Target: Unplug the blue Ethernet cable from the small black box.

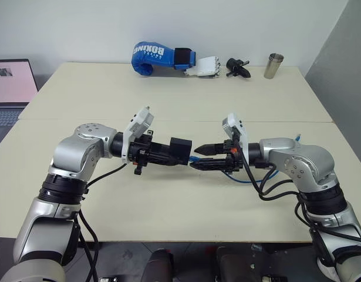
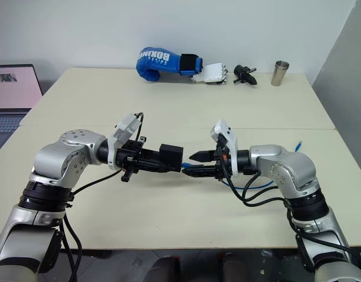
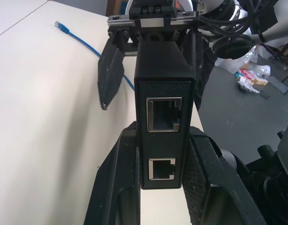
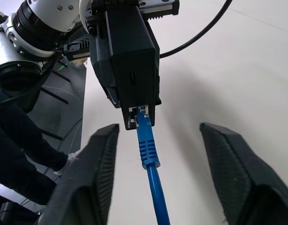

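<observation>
While the thin bright-blue Ethernet cable (image 4: pixel 147 150) is still sitting with its plug in the small flat black box (image 4: pixel 129 61), the left fingers (image 3: pixel 153 183) are squeezing that box tight above the cream table (image 1: pixel 168 194). The right fingers (image 4: pixel 158 183) are standing open around the cable, not touching it.

Both arms reach inward at the centre of the frame, forearms roughly level, the 2 grippers facing each other tip to tip. The left gripper (image 1: pixel 179 154) has its jaws clamped on the small black box (image 1: pixel 181 150). The right gripper (image 1: pixel 199 157) has its jaws parted.
</observation>
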Robot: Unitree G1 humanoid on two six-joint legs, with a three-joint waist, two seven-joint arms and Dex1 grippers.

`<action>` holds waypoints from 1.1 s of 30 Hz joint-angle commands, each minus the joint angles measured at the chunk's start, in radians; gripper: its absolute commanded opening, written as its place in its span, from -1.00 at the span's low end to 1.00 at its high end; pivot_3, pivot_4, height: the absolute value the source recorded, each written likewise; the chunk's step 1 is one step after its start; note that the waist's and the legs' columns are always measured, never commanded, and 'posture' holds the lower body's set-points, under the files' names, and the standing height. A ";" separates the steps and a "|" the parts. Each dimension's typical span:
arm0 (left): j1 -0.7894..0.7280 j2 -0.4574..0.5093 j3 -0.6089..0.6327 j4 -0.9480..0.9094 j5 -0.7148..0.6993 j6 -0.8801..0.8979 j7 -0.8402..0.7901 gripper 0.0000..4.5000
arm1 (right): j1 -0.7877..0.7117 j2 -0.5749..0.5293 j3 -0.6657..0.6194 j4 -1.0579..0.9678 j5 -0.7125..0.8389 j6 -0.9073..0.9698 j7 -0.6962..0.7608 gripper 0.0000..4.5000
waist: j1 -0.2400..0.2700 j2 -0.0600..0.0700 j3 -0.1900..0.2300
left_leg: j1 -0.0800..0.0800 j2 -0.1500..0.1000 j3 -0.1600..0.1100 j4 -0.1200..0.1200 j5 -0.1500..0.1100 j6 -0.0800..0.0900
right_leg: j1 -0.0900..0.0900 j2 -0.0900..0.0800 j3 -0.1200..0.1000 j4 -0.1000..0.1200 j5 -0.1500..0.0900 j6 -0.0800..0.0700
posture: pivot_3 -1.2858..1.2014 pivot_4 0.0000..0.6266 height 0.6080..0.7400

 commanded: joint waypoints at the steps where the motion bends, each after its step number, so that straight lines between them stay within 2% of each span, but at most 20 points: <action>1: -0.007 0.010 0.024 -0.043 -0.018 -0.001 -0.008 -0.64 | -0.022 0.000 -0.002 -0.013 -0.003 -0.017 0.021 -0.18 | 0.000 0.000 0.000 | 0.000 0.000 0.000 0.000 0.000 0.000 | 0.000 0.000 0.000 0.000 0.000 0.000 | 0.03 -0.52 1.00; 10: -0.010 0.009 0.021 -0.042 -0.021 0.001 -0.018 -0.64 | -0.027 -0.001 -0.001 -0.016 -0.007 -0.013 0.031 -0.98 | 0.000 0.000 0.000 | 0.000 0.000 0.000 0.000 0.000 0.000 | 0.000 0.000 0.000 0.000 0.000 0.000 | 0.03 -0.52 1.00; 21: 0.018 0.031 0.009 -0.074 -0.023 0.003 -0.053 -0.64 | -0.027 -0.004 -0.027 -0.010 0.044 0.053 0.040 -0.99 | 0.000 0.000 0.000 | 0.000 0.000 0.000 0.000 0.000 0.000 | 0.000 0.000 0.000 0.000 0.000 0.000 | 0.03 -0.52 1.00; 33: -0.012 0.100 0.071 0.015 -0.005 -0.006 -0.055 -0.64 | 0.050 -0.120 -0.013 0.055 -0.004 0.039 0.089 -0.99 | 0.000 0.000 0.000 | 0.000 0.000 0.000 0.000 0.000 0.000 | 0.000 0.000 0.000 0.000 0.000 0.000 | 0.03 -0.52 1.00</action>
